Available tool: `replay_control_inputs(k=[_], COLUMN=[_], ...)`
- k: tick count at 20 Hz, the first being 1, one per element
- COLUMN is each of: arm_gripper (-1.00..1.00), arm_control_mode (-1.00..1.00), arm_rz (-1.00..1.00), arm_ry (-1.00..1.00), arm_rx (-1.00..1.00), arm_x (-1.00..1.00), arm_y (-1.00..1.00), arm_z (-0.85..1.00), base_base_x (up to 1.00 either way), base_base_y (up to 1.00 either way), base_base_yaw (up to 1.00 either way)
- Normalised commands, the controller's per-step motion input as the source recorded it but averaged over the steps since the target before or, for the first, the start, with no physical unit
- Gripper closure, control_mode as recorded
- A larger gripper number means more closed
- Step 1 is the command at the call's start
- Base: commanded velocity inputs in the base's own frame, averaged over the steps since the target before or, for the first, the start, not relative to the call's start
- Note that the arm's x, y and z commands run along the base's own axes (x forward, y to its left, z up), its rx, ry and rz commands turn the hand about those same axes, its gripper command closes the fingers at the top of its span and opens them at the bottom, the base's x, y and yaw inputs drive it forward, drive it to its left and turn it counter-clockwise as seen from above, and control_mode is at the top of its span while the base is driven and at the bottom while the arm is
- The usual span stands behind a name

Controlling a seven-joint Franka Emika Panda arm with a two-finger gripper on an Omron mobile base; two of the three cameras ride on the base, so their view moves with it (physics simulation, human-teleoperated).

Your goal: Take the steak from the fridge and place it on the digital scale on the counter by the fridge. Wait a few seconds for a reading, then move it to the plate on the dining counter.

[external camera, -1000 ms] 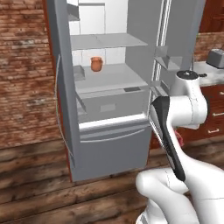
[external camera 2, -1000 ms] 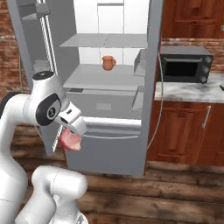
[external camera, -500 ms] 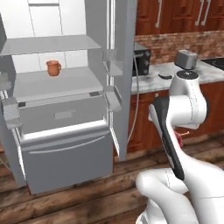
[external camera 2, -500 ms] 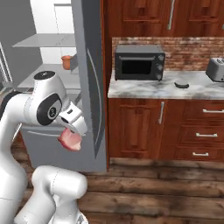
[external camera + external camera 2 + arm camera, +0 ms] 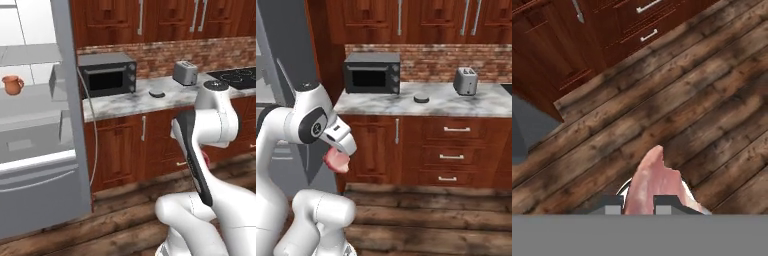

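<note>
My gripper [image 5: 336,156] is shut on the steak [image 5: 336,162], a pink-red lump hanging low in front of the cabinets, over the wooden floor. In the hand view the steak [image 5: 649,180] juts up between the two fingertips of the gripper [image 5: 639,204]. A red sliver of the steak [image 5: 206,159] peeks out behind my forearm. The digital scale [image 5: 156,93] [image 5: 421,98] is a small dark disc on the counter [image 5: 125,104] [image 5: 466,104]. The fridge [image 5: 40,175] stands open at the left, its grey door [image 5: 286,55] beside my arm. The plate and the dining counter are out of view.
A black microwave [image 5: 107,74] [image 5: 372,73] and a steel toaster [image 5: 185,72] [image 5: 465,81] flank the scale. A terracotta cup [image 5: 12,84] sits on a fridge shelf. A black stovetop [image 5: 235,75] lies at the far right. Drawers with steel handles [image 5: 456,156] face me.
Both base views have swung right, from the open fridge to the counter run, so the camera moved. The steak stays clamped in the gripper, held low as before.
</note>
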Motion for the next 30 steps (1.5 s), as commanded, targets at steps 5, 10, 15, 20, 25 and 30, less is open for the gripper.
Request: replay_control_inputs(k=[5, 10, 15, 20, 25, 30], arm_gripper=[1.0, 1.0, 1.0, 1.0, 1.0, 1.0], arm_control_mode=[1.0, 1.0, 1.0, 1.0, 1.0, 1.0], arm_rz=[0.0, 0.0, 0.0, 0.0, 0.0, 0.0], arm_ry=[0.0, 0.0, 0.0, 0.0, 0.0, 0.0], arm_rx=[0.0, 0.0, 0.0, 0.0, 0.0, 0.0], arm_x=[0.0, 0.0, 0.0, 0.0, 0.0, 0.0], arm_y=[0.0, 0.0, 0.0, 0.0, 0.0, 0.0], arm_z=[0.0, 0.0, 0.0, 0.0, 0.0, 0.0], base_base_x=[1.0, 1.0, 0.98, 0.73, 0.48, 0.54], base_base_y=[-0.62, -0.45, -0.41, -0.5, -0.49, -0.41], base_base_yaw=[0.01, 0.1, 0.21, 0.31, 0.32, 0.3])
